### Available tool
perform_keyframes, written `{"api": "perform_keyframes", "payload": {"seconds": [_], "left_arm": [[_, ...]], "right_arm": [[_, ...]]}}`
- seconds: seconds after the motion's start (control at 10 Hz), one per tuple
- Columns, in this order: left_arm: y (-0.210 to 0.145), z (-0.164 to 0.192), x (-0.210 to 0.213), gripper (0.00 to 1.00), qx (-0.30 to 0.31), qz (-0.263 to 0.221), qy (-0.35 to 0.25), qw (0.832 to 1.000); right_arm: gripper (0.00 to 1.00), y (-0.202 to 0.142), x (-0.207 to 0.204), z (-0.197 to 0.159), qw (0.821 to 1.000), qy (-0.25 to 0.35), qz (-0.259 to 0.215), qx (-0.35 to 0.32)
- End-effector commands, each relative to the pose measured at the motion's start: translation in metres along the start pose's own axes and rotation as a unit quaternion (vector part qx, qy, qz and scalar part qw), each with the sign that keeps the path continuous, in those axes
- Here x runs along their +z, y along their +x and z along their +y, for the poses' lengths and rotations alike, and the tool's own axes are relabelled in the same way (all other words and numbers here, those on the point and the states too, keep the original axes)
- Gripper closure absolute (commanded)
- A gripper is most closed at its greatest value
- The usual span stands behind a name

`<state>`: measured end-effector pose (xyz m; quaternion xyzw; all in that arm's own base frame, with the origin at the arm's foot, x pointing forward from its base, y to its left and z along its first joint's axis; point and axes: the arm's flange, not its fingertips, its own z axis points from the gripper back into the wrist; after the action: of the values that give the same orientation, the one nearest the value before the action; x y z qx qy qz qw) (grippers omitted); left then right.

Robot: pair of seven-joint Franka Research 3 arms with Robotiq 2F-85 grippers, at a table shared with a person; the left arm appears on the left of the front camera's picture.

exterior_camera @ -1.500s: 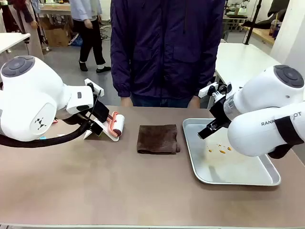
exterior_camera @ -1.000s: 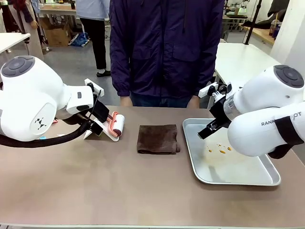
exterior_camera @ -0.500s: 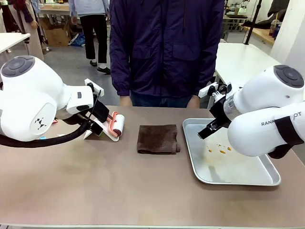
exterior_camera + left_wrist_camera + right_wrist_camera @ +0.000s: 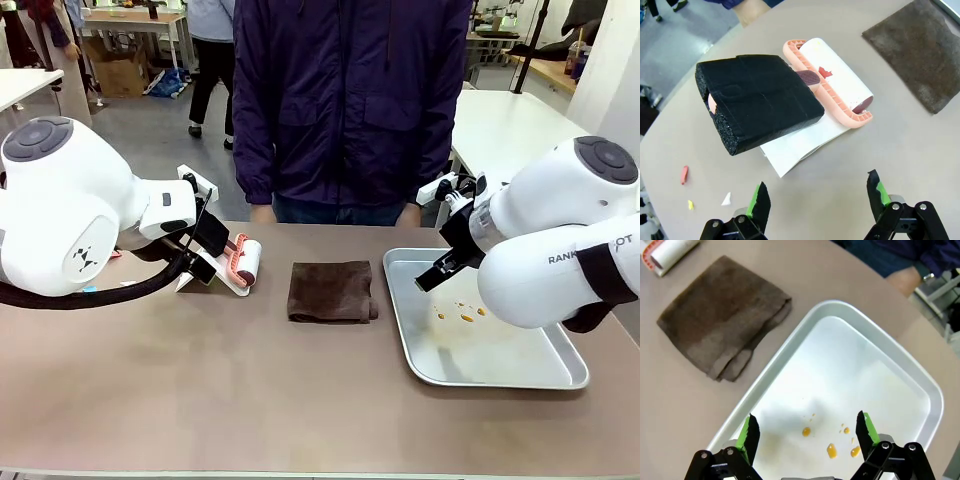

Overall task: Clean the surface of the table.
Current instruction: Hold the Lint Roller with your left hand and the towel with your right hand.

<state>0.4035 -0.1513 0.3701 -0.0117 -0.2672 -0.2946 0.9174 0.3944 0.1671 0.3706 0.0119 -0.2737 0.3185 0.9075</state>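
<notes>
Brown cloth (image 4: 331,291) on the table (image 4: 250,400), beside metal tray (image 4: 500,357)

gripper (image 4: 807,427): jaws spread wide, empty, above the tray
tray (image 4: 772,371): shiny metal, lying on the counter (image 4: 675,400)
drops (image 4: 831,450): orange, inside the tray
cloth (image 4: 722,315): brown, folded, just beside the tray's rim

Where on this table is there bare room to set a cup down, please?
The wide near strip of the table, in front of roller, cloth and tray, is bare; so is the gap between roller and cloth. The far side is crowded.
</notes>
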Motion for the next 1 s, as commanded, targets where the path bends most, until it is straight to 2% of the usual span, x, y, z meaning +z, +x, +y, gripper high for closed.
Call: {"api": "perform_keyframes", "payload": {"seconds": [0.0,0.1,0.2,0.3,0.5,0.6,0.7,0.8,0.9], "left_arm": [[-0.004,0.003,0.000,0.00,-0.014,0.014,-0.014,1.000],[-0.005,0.008,-0.001,0.00,-0.013,0.036,-0.037,0.999],[-0.010,0.016,0.002,0.00,-0.005,0.060,-0.072,0.996],[-0.011,0.027,0.008,0.00,0.026,0.065,-0.121,0.990],[-0.014,0.048,0.023,0.00,0.142,0.121,-0.169,0.968],[-0.018,0.061,0.036,0.00,0.181,0.114,-0.214,0.953],[-0.022,0.071,0.050,0.00,0.207,0.099,-0.268,0.936],[-0.030,0.086,0.066,0.00,0.216,0.060,-0.346,0.911],[-0.044,0.108,0.083,0.00,0.242,0.014,-0.398,0.885]], "right_arm": [[0.00,0.002,0.000,-0.003,0.999,0.012,0.028,-0.011],[0.00,0.002,-0.003,-0.010,0.995,0.018,0.087,-0.045],[0.00,0.002,0.003,-0.014,0.991,0.044,0.101,-0.070],[0.00,0.002,0.011,-0.023,0.987,0.040,0.118,-0.106],[0.00,0.003,0.032,-0.041,0.962,0.080,0.137,-0.223],[0.00,-0.001,0.053,-0.046,0.944,0.140,0.125,-0.270],[0.00,-0.010,0.076,-0.051,0.927,0.217,0.099,-0.290],[0.00,-0.023,0.097,-0.056,0.912,0.249,0.074,-0.318],[0.00,-0.040,0.118,-0.063,0.900,0.268,0.038,-0.341]]}}
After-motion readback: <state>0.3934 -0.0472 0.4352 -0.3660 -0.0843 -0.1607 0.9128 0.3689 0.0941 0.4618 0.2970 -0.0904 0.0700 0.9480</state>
